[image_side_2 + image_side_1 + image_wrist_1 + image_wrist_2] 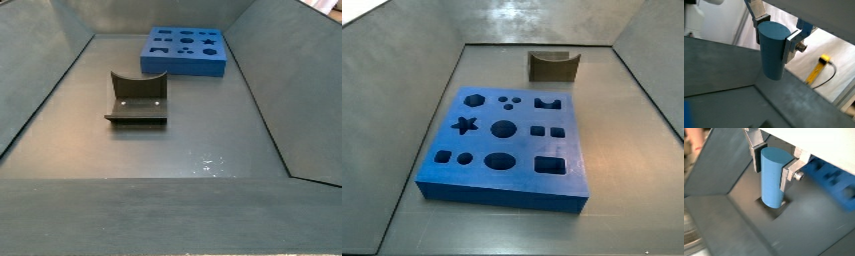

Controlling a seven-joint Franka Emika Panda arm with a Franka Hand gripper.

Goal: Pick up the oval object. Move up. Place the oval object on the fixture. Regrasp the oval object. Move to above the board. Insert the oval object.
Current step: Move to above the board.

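Note:
In both wrist views my gripper [775, 32] [773, 164] is shut on the oval object [771, 52] [773, 178], a smooth blue peg of oval section that hangs lengthwise down from between the fingers. The silver fingers [793, 41] [789, 173] press on its two flatter sides near its upper end. The blue board [509, 140] [187, 50] with shaped holes lies on the bin floor, and one edge of it shows in a wrist view [832, 179]. The olive-brown fixture [553, 65] [138, 98] stands apart from the board. Neither side view shows the gripper or the peg.
Sloping grey bin walls [402, 70] [40, 70] surround the floor. A wall corner [731, 193] lies below the peg. Outside the bin a yellow device with a black cable [821, 67] lies on a white surface.

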